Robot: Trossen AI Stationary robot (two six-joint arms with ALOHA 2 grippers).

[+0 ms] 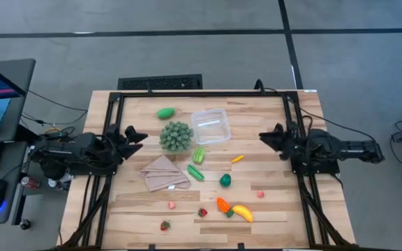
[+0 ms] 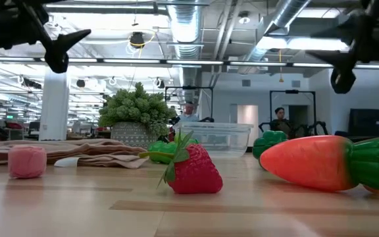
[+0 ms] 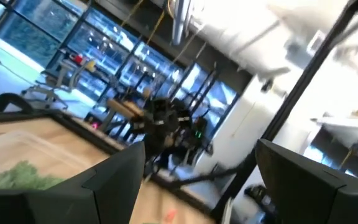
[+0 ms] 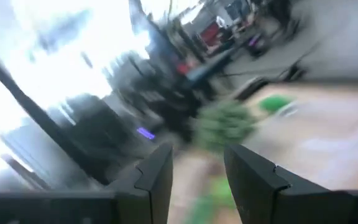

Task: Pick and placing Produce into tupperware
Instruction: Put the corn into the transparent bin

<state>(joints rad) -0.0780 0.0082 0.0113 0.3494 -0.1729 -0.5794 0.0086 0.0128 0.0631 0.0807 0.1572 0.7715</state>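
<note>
The produce lies scattered on the wooden table. A green pod [image 1: 165,112] is far left; a light green piece [image 1: 199,155], a dark pod [image 1: 195,172] and a pepper [image 1: 225,180] sit mid-table. Carrot [image 1: 222,206] [image 2: 328,163] and banana [image 1: 242,213] lie near the front, with strawberries [image 1: 202,212] [image 2: 193,170] around them. The clear tupperware [image 1: 210,126] [image 2: 216,138] stands upright beside the spiky ball [image 1: 176,137]. My left gripper [image 1: 135,134] [image 3: 197,180] hangs open above the table's left side. My right gripper [image 1: 265,136] [image 4: 197,180] hangs open above the right side.
A tan folded cloth [image 1: 165,174] lies flat left of centre, near the spiky ball. A small orange-yellow piece [image 1: 237,159] lies right of the pods. A black frame [image 1: 208,93] borders the table's far edge and sides. People stand in the room behind.
</note>
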